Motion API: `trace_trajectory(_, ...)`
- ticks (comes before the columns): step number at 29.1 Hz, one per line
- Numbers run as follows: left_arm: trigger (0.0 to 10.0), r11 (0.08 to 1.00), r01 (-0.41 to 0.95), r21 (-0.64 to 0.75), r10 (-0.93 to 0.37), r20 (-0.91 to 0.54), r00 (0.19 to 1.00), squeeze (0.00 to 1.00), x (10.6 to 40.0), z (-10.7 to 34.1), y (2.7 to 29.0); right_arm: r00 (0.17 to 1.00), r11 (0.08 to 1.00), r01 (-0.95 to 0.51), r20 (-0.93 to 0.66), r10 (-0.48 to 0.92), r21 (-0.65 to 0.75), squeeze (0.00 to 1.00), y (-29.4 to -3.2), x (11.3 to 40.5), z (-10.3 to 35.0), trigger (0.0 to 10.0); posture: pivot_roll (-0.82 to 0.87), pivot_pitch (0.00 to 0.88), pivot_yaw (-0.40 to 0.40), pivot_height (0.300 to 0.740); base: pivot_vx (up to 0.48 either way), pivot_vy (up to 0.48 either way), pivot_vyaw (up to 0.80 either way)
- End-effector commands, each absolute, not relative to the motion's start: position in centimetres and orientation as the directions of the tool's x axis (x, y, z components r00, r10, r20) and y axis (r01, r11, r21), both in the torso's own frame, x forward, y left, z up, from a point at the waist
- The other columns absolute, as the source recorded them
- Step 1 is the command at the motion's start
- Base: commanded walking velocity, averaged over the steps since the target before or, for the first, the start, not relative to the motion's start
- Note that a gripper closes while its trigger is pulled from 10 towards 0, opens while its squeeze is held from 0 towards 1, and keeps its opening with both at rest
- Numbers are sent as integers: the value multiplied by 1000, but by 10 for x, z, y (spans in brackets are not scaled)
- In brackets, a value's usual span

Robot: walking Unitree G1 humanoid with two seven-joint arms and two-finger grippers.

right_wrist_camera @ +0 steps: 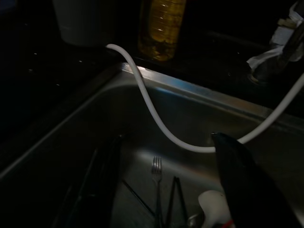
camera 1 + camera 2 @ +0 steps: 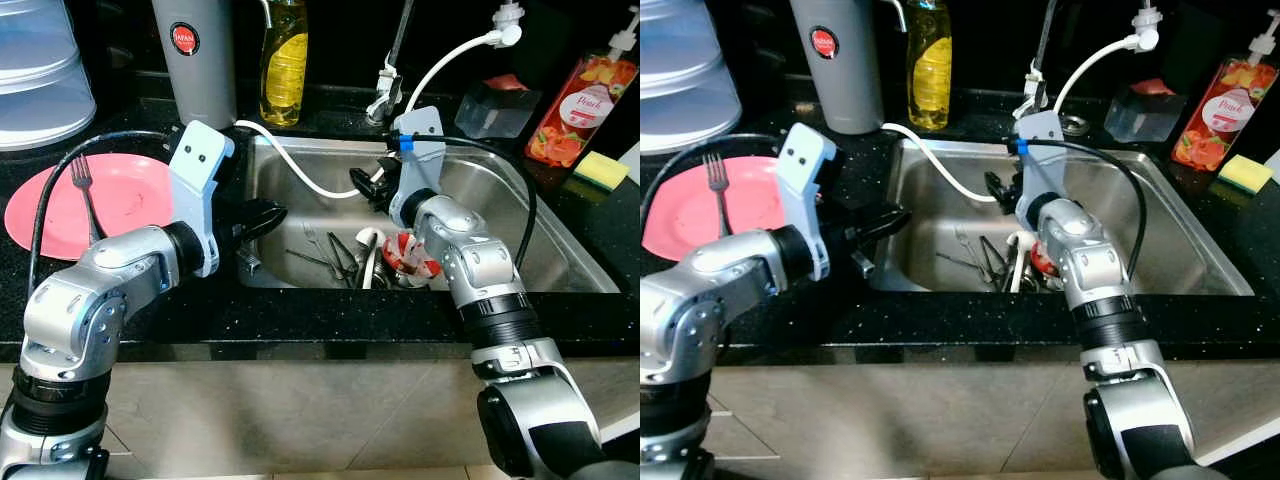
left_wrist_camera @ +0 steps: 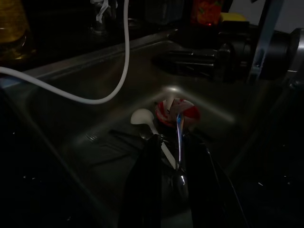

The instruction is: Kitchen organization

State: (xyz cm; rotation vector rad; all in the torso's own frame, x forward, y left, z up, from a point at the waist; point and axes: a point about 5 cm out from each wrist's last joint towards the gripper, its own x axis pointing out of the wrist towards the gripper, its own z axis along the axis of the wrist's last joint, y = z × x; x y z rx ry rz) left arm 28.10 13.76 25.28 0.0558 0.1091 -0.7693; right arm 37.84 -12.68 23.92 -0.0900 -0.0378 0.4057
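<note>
My left gripper (image 2: 266,216) hovers over the left edge of the steel sink (image 2: 560,262), holding nothing; a metal spoon (image 3: 179,164) lies in the sink beyond its fingers. Over the middle of the sink, my right gripper (image 2: 370,184) is open with nothing between its fingers. On the sink floor lie a fork (image 1: 156,172), dark tongs (image 2: 340,255), a white spoon (image 3: 142,118) and a red-and-white cup (image 2: 410,256). A pink plate (image 2: 135,190) carrying a fork (image 2: 84,188) rests on the black counter at the left.
A white hose (image 2: 300,170) loops across the sink from the tap (image 2: 388,85). Behind the sink stand a grey canister (image 2: 195,60), a yellow soap bottle (image 2: 284,60), a peach soap bottle (image 2: 585,100) and a yellow sponge (image 2: 600,170). Clear containers (image 2: 40,70) sit at far left.
</note>
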Motion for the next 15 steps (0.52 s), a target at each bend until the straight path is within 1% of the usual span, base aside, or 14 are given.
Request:
trace_trajectory(1, 10000, 719, 695, 3, -687, -150, 711, 0, 282, 250, 137, 911, 912, -397, 71, 405, -103, 0, -128, 375, 249, 10000, 259, 0, -81, 740, 0, 0, 0)
trace_trajectory(5, 10000, 736, 677, 15, -665, -169, 727, 0, 283, 250, 137, 904, 909, -401, 114, 413, -115, 0, -130, 372, 257, 10000, 257, 0, -79, 740, 0, 0, 0)
trace_trajectory(7, 10000, 747, 665, 13, -652, -180, 736, 0, 284, 250, 137, 901, 906, -406, 115, 419, -120, 0, -130, 371, 258, 10000, 257, 0, -79, 740, 0, 0, 0)
trace_trajectory(9, 10000, 765, 643, 26, -625, -211, 752, 0, 287, 249, 138, 890, 889, -430, 91, 447, -160, 0, -130, 369, 257, 10000, 258, 0, -80, 740, 0, 0, 0)
trace_trajectory(10, 10000, 767, 642, 6, -623, -238, 745, 0, 288, 249, 139, 877, 857, -460, 33, 480, -233, 0, -130, 365, 250, 10000, 258, 0, -80, 740, 0, 0, 0)
trace_trajectory(11, 10000, 772, 636, 0, -619, -230, 751, 0, 288, 251, 139, 859, 819, -492, -11, 512, -295, 0, -130, 362, 245, 10000, 259, 0, -81, 740, 0, 0, 0)
trace_trajectory(12, 10000, 772, 636, 0, -619, -230, 751, 0, 288, 251, 139, 859, 819, -492, -11, 512, -295, 0, -130, 362, 245, 10000, 259, 0, -81, 740, 0, 0, 0)
trace_trajectory(13, 10000, 776, 631, -3, -615, -223, 756, 0, 288, 253, 140, 845, 789, -515, -44, 533, -334, 0, -129, 359, 241, 10000, 259, 0, -81, 740, 0, 0, 0)
trace_trajectory(15, 10000, 789, 614, 18, -599, -194, 777, 0, 290, 259, 142, 782, 708, -600, -86, 617, -373, 0, -127, 347, 235, 10000, 260, 0, -82, 740, 0, 0, 0)
